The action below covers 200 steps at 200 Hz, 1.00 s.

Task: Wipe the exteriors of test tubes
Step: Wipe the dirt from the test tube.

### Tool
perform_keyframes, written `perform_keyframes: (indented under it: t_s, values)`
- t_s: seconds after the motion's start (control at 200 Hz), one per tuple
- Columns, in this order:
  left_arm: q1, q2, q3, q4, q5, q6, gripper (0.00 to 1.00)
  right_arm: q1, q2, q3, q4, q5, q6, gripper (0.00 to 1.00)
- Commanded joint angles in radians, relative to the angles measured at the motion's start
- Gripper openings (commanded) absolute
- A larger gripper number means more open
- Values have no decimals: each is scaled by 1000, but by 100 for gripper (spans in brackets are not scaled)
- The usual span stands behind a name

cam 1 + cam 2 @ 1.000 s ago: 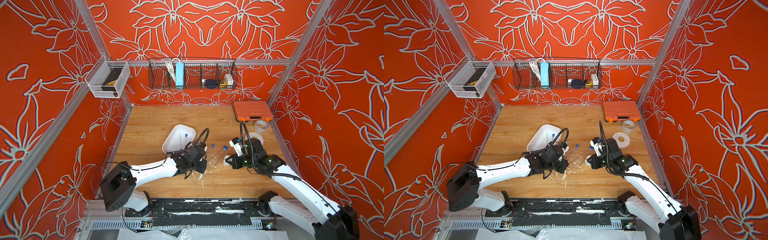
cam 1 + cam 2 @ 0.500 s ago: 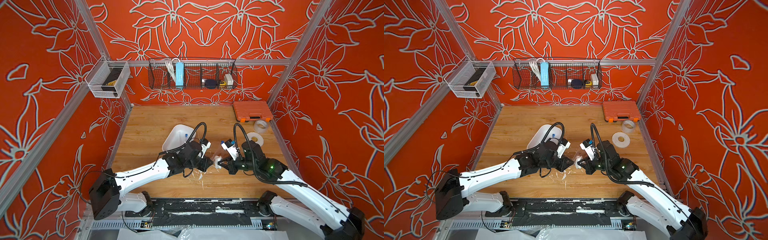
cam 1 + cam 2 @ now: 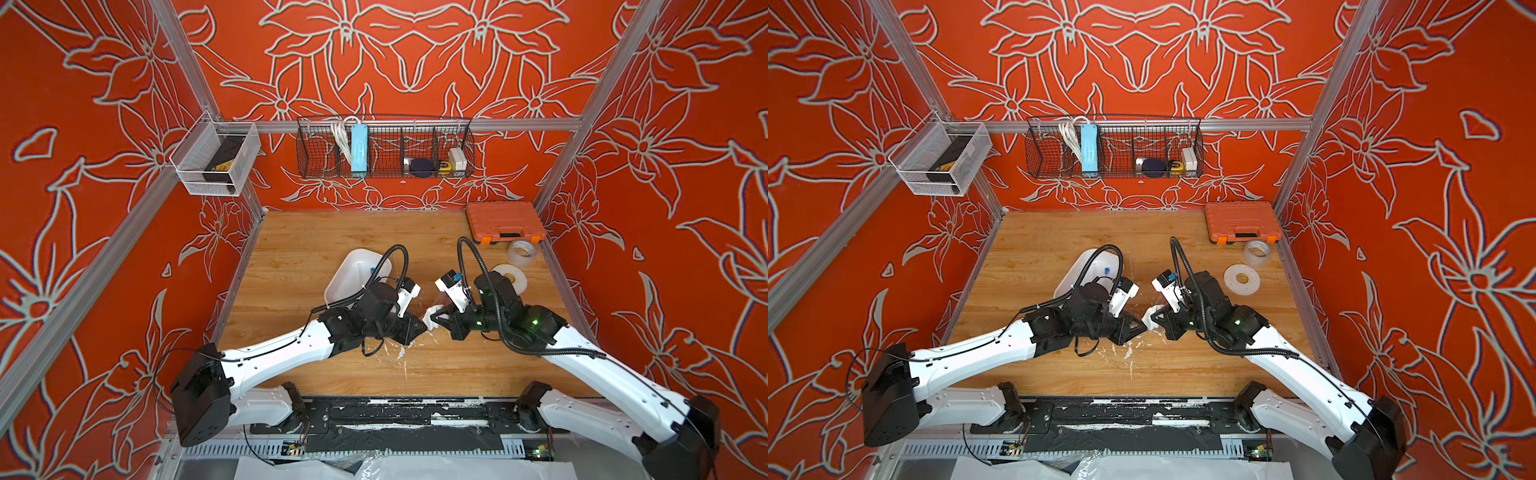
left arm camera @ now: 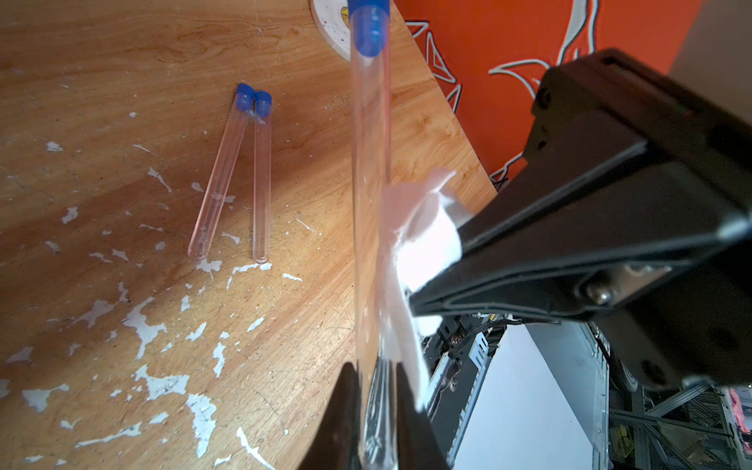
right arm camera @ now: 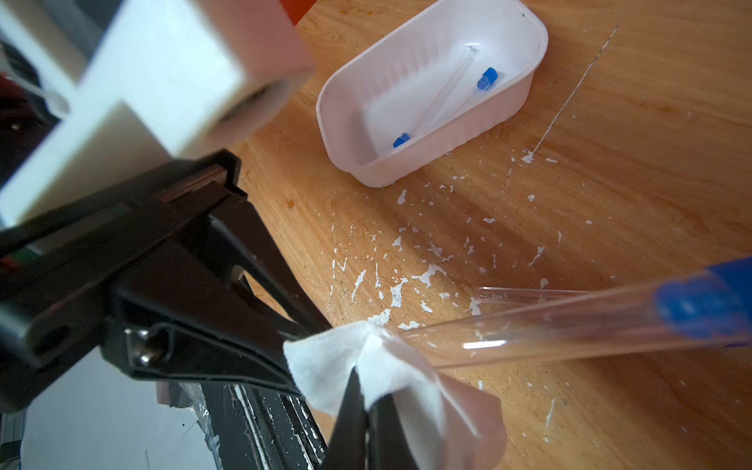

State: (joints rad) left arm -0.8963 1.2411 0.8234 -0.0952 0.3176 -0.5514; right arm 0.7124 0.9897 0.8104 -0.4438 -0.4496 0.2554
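Centrally over table [image 3: 311,249]: test tube [image 4: 368,183], tissue [image 4: 427,248]

Five test tubes [image 4: 369,203], one tissue [image 4: 427,244], one tray [image 5: 407,162], two tape rolls [image 3: 522,252]

Cap of held test tube [image 5: 569,325] blurred, cropped.

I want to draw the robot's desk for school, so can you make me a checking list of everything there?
Surface: wooden table, flaky white patches.
Job's things: held tube in left pincer; two loose tubes on the table, caps together; two tray tubes in the white tray.
Clutter: orange case, tape roll, white disc.
Pincers: left shut on the held tube; right pincer shut on tissue, pressed against that tube.
Cables: black cable arching over each wrist.
Surroundings: flowery orange walls, wire basket, mesh box.
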Motion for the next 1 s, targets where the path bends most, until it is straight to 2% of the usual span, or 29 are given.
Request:
perform_keyframes:
  t_s: [0.0,0.315,0.566,0.781,0.996]
  values:
    - [-1,-26,-4,24,32,4,13,2,36,44,-38,62,-58,0]
    - [-1,-61,-8,-21,-55,32,13,-6,129,145,-125,163,-131,0]
    - [-1,-95,-20,-31,-67,45,13,-43,193,229,-177,201,-181,0]
    - [-1,-115,-27,-34,-90,50,13,-57,219,284,-197,179,-185,0]
    - [-1,-111,-38,-28,-127,57,12,-29,178,250,-181,127,-123,0]
